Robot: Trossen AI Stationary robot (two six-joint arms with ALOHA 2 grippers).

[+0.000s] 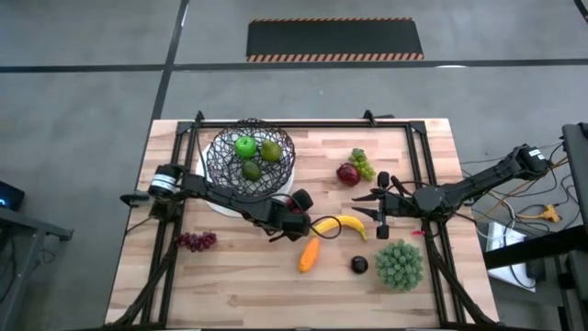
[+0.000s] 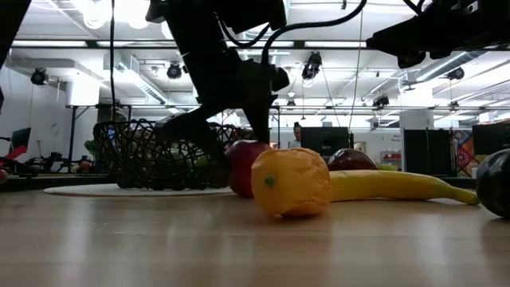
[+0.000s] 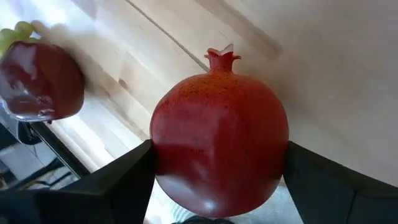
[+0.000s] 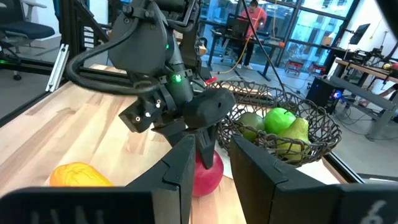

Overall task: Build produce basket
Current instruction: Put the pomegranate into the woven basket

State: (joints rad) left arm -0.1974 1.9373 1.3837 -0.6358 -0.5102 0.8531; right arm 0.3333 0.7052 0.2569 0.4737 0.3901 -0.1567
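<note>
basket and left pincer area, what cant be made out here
- Basket, low view: fruit inside masked by wire mesh and the dark left arm.
- Pomegranate, left wrist view: underside cut off by the bottom edge; the left pincer already presses it.
- Plum, low view: cut off by the right edge.

Seen from above, a grey concrete floor with dark seam lines surrounds the light wooden counter, and a black mat edged in orange-and-black hazard stripes lies at the upper centre. In the level view, long ceiling strip lights cross the upper left over an open workshop, with dark monitors at mid-frame. The right wrist view shows tall glazed windows at the upper right and a black office chair at the upper left.
</note>
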